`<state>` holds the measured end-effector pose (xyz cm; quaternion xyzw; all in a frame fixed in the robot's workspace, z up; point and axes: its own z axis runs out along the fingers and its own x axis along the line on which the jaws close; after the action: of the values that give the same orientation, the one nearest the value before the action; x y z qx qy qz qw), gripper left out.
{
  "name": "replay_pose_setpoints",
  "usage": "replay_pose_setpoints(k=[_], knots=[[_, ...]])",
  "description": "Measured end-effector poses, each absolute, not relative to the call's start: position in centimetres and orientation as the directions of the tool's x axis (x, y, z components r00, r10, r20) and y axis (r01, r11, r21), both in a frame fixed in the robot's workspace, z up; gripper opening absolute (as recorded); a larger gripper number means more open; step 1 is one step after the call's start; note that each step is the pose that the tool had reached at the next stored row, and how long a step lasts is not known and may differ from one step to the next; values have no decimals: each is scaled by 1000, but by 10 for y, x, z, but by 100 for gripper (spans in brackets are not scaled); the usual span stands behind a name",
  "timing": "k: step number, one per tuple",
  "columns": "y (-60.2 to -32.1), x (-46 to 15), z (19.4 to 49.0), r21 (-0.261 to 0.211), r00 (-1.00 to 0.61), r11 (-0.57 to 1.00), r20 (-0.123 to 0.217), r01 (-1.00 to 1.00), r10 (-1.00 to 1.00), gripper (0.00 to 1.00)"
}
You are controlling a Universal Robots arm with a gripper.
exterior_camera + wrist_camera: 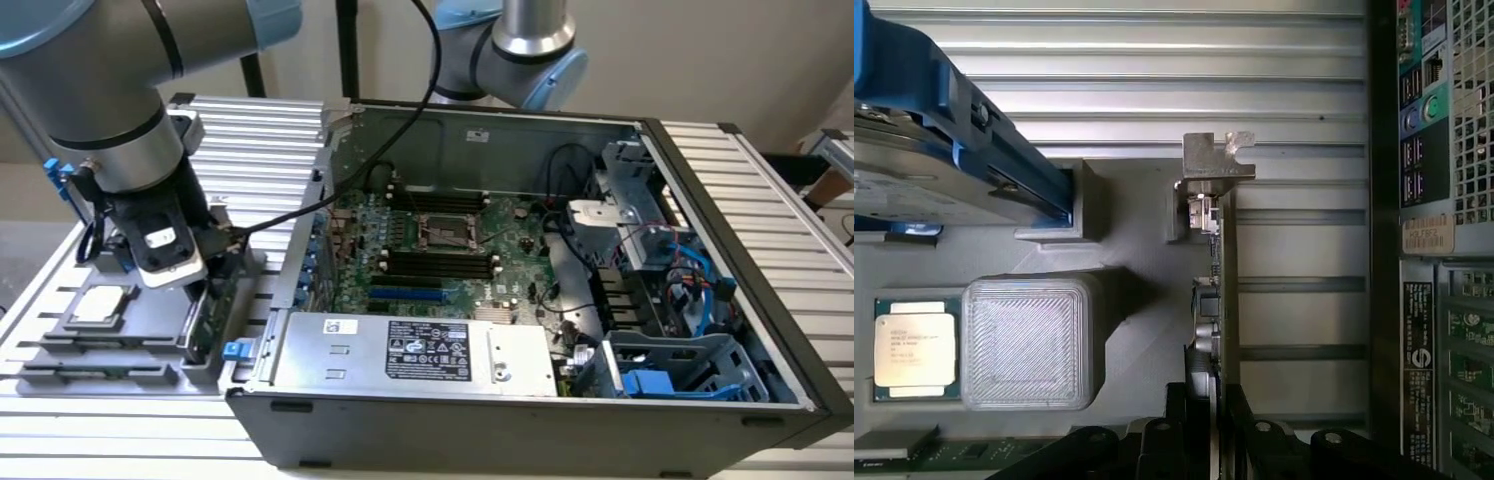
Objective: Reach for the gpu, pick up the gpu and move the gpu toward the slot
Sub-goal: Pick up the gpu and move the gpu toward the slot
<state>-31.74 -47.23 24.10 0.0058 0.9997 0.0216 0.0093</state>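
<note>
- Exterior view, at its left: the robot arm (pixel 127 150) reaches down over a grey fixture tray (pixel 80 378) on the ribbed metal desk (pixel 134 430).
- A square silver CPU chip (pixel 104 305) lies flat in that tray. Just beside it, toward the exterior view's right, the gpu (pixel 198 320) stands on edge in the tray, below the arm's end.
- The card's long axis runs alongside the outer wall of the open computer case (pixel 721 300), with its flat faces upright.
- In the wrist view the gpu (pixel 1219 300) is seen edge-on as a narrow strip. Its silver bracket (pixel 1216 160) is at the end away from the gripper (pixel 1209 392).
- The jaws are partly closed, one on each face of the card's near end, clamped on it.
- On one side of the card the wrist view shows a hard drive with blue rails (pixel 934 170), the chip and a ribbed grey block (pixel 1032 340). The case's rear panel (pixel 1444 200) is on the other side.
- Exterior view's right: the motherboard (pixel 441 250) and a power supply (pixel 414 350) lie inside the case, and the case wall stands between them and the card.
</note>
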Motion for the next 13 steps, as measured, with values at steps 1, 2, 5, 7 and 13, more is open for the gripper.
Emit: replay_pose_setpoints(k=[1,2,5,7,13], knots=[[-472,-317,241,44,-1000,999,-17,11,12,26],[-473,-317,241,44,-1000,999,-15,11,12,26],[-473,-316,242,43,-1000,999,-4,12,12,26],[-473,-315,242,43,-1000,999,5,12,12,26],[-473,-313,242,43,-1000,999,12,12,12,26]])
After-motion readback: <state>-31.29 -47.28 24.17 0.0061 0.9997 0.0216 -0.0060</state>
